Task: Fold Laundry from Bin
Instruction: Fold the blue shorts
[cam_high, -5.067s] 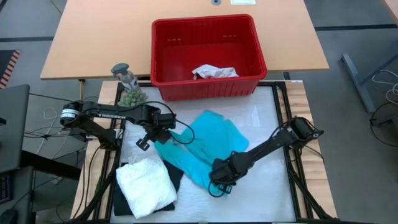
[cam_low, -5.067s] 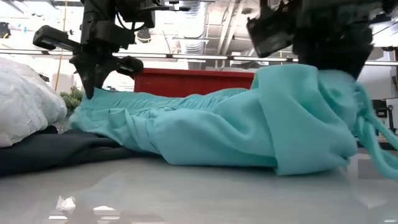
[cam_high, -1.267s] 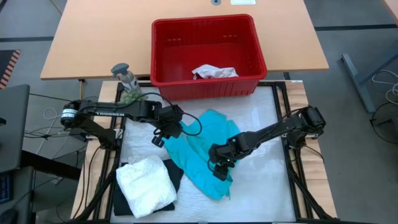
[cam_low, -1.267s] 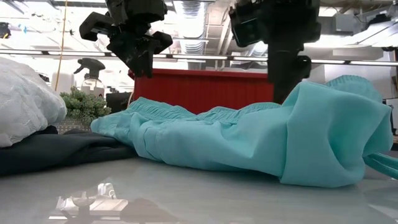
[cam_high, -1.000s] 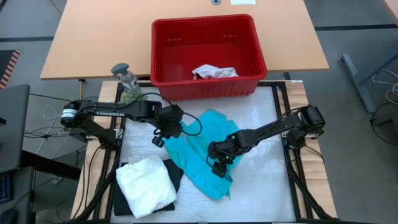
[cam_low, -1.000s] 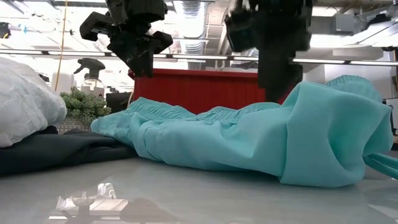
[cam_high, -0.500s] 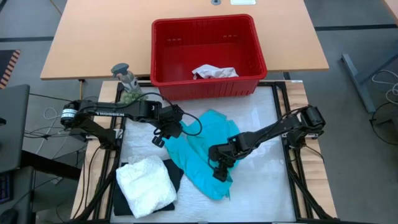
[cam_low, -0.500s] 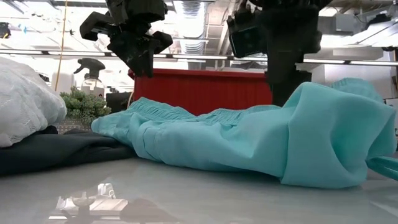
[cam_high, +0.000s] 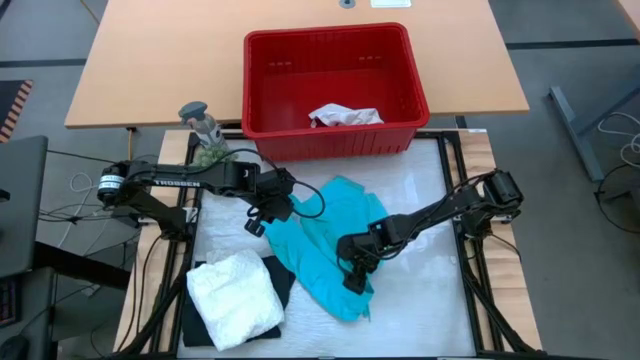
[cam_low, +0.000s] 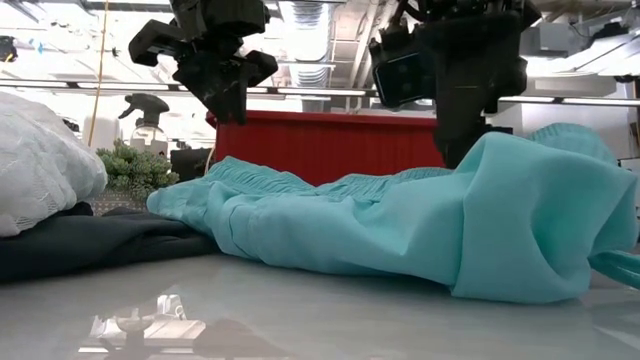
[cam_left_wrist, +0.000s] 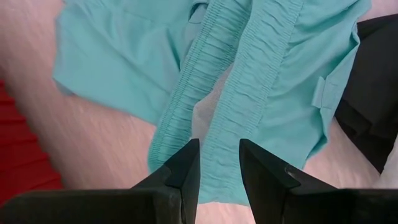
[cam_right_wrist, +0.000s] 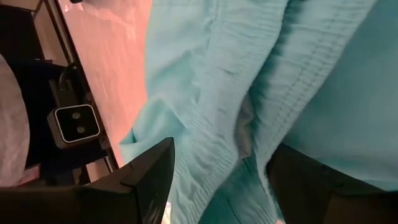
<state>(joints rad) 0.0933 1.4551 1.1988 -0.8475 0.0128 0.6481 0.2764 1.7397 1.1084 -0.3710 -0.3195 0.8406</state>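
The teal garment (cam_high: 330, 235), shorts with a gathered waistband (cam_left_wrist: 249, 93), lies bunched on the white mat. My left gripper (cam_high: 258, 215) hangs open above its far-left end, well clear of the cloth, as the low view (cam_low: 230, 105) shows. My right gripper (cam_high: 352, 278) stands open over the garment's middle, one finger on either side of the waistband (cam_right_wrist: 249, 93). A folded white lacy garment (cam_high: 235, 297) rests on a black one (cam_high: 283, 283) at the near left. Another white piece (cam_high: 345, 115) lies inside the red bin (cam_high: 328, 32). My right gripper comes at the teal waistband (cam_right_wrist: 211, 149) slanting down from the table's right, its fingers astride the gathered band. In the low view the raised fold of cloth (cam_low: 520, 200) hides the fingertips. Whether they touch the cloth, I cannot tell.
The red bin stands just beyond the mat's far edge. A spray bottle (cam_high: 200, 118) and a small green plant (cam_high: 212, 155) sit at the far left. Bare mat (cam_high: 420, 290) lies to the right of the teal garment and in front of it.
My right gripper has risen a little from the teal garment and tipped steeper, opening. The garment no longer lies as it did.
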